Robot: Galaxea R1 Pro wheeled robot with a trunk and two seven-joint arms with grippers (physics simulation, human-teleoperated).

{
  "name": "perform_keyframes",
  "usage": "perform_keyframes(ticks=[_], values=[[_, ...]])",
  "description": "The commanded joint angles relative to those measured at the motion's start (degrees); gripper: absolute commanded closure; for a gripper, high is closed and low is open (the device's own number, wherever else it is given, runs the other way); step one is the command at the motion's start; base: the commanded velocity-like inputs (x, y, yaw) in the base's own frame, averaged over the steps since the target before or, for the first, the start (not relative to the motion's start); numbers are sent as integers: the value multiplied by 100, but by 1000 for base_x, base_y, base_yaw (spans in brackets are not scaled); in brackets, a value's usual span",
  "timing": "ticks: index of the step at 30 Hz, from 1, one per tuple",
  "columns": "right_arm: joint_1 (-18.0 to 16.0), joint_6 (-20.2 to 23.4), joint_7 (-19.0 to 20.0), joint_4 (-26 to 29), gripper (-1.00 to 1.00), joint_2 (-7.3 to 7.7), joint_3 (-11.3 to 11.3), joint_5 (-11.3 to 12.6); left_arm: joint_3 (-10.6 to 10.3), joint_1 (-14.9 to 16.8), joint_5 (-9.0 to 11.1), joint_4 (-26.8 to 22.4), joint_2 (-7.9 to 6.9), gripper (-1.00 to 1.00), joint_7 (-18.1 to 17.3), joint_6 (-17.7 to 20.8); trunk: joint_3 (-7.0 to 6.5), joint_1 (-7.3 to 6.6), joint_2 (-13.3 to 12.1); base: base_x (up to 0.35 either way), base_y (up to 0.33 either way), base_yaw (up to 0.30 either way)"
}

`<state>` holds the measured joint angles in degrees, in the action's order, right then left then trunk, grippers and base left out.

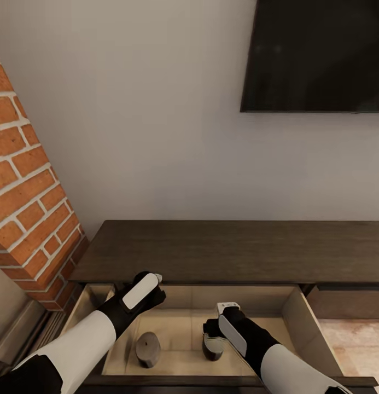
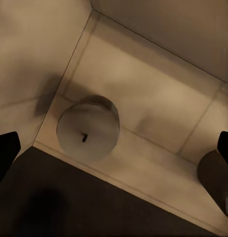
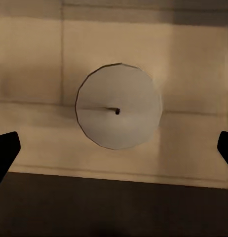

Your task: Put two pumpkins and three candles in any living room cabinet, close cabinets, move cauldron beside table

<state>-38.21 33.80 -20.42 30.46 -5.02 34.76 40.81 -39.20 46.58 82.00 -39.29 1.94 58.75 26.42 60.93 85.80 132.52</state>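
No readable writing anywhere. In the cabinet's (image 1: 222, 249) open drawer (image 1: 312, 323) stand two candles: one (image 1: 147, 348) below the left gripper (image 1: 151, 290), another (image 3: 118, 105) centred between the right gripper's (image 1: 225, 323) wide-spread fingertips (image 3: 5, 150) (apparently untouched). The left fingers (image 2: 5, 148) are equally wide.

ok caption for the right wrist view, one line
Open right gripper poised above a cream, flat-topped candle in the drawer.

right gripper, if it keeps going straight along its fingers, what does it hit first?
Most likely the candle: in the right wrist view its flat top sits centred between the open fingertips of the right gripper, standing on the floor of the open drawer. Depth is unclear, so how soon can't be judged.
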Motion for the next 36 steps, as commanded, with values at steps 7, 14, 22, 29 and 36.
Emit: perform_keyframes(ticks=[7, 14, 22, 29, 36], values=[[2, 630, 4, 778, -100, 310, -8, 335, 10, 0, 7, -8, 85, -100, -2, 282, -126, -154, -282, 0, 0, 0], [6, 1165, 3, 1600, -100, 773, -5, 1035, 17, 0, 58, -19, 141, -100, -1, 414, -252, -308, -563, 0, 0, 0], [39, 1771, 3, 2604, -100, 1404, 3, 1891, 9, 0, 416, -15, 157, -100, 20, 426, -395, -484, -884, 0, 0, 0], [42, 1788, 3, 2690, -100, 1442, 4, 1938, 1, 0, 430, -1, 152, -100, 22, 429, -521, -637, -1165, 0, 0, 0], [42, 1760, -2, 2656, -100, 1434, 4, 1941, 0, 0, 431, 2, 149, -100, 22, 426, -647, -791, -1445, 0, 0, 0]])
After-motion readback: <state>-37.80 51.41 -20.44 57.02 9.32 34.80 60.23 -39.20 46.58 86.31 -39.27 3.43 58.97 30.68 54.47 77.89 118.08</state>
